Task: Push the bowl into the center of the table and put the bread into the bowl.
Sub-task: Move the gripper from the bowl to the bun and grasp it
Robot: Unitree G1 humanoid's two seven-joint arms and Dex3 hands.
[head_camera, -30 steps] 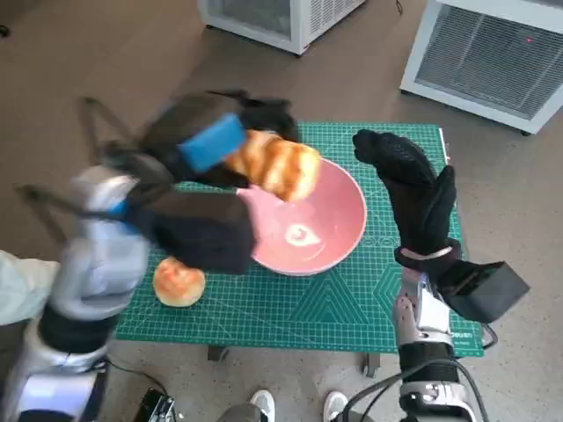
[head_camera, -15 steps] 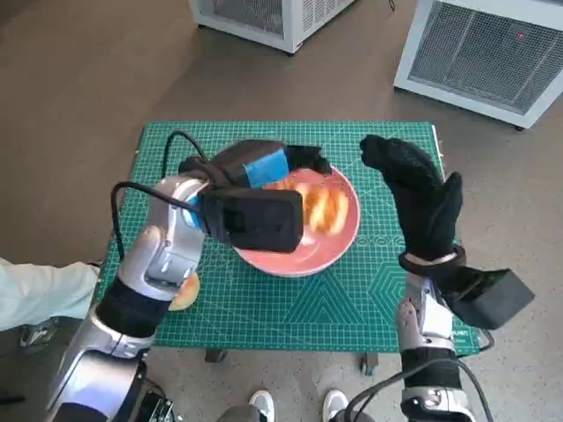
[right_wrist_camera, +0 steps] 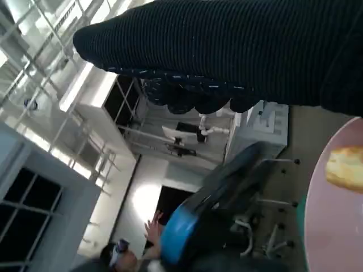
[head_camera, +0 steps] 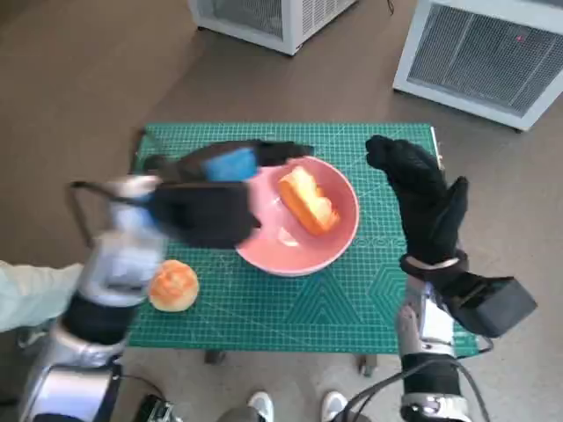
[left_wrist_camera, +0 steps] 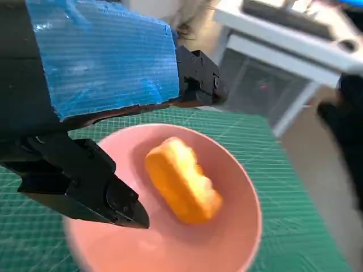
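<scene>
Bread [head_camera: 308, 200] lies in the pink bowl [head_camera: 339, 242], mid-desk [head_camera: 387, 299] toward the far edge. Left hand [head_camera: 230, 165] empty, fingers apart, over bowl's left rim. Right hand [head_camera: 422, 202] spread, empty, beside bowl's right. Round bun [head_camera: 174, 286] near front-left corner.

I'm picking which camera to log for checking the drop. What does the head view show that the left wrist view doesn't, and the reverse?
Only the head view shows the round bun lying on the green mat outside the bowl and the whole gloved right robot hand.

Only the left wrist view shows the left robot hand's black fingers close up, spread above the bowl and holding nothing.

Both show the pink bowl, the long bread lying inside it, and the blue-taped left robot hand.
</scene>
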